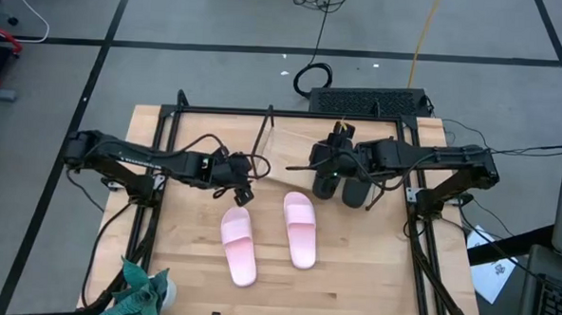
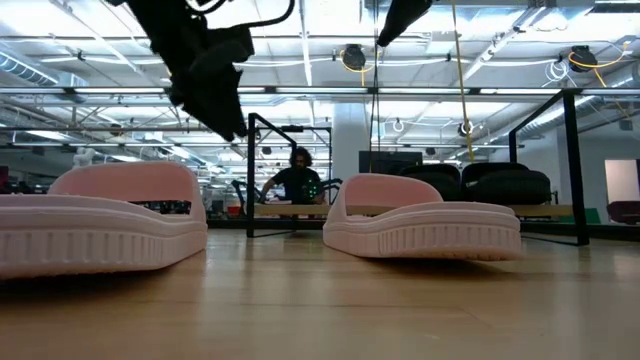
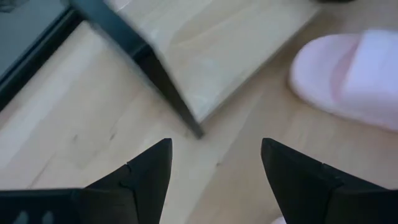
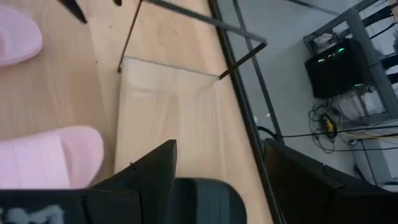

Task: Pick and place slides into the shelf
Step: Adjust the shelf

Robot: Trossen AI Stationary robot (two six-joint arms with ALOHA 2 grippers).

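Note:
Two pale pink slides (image 1: 239, 246) (image 1: 300, 230) lie soles down on the wooden table, side by side in the middle. Two black slides (image 1: 327, 183) (image 1: 356, 191) sit on the right part of the shelf's light board (image 1: 291, 150), under my right arm. The shelf's thin black rods (image 3: 168, 81) rise from the board's corners. My left gripper (image 1: 244, 193) hangs open, tipped down, well above the table between the left pink slide's far end and the board's near left corner. My right gripper (image 4: 219, 144) stands open, raised above one black slide (image 4: 205, 199).
A larger black frame (image 1: 157, 171) runs along the table's sides. A teal object (image 1: 142, 289) sits at the near left corner and a black box (image 1: 369, 100) stands behind the far edge. A person (image 2: 298, 180) sits beyond the table. Bare wood lies near the front.

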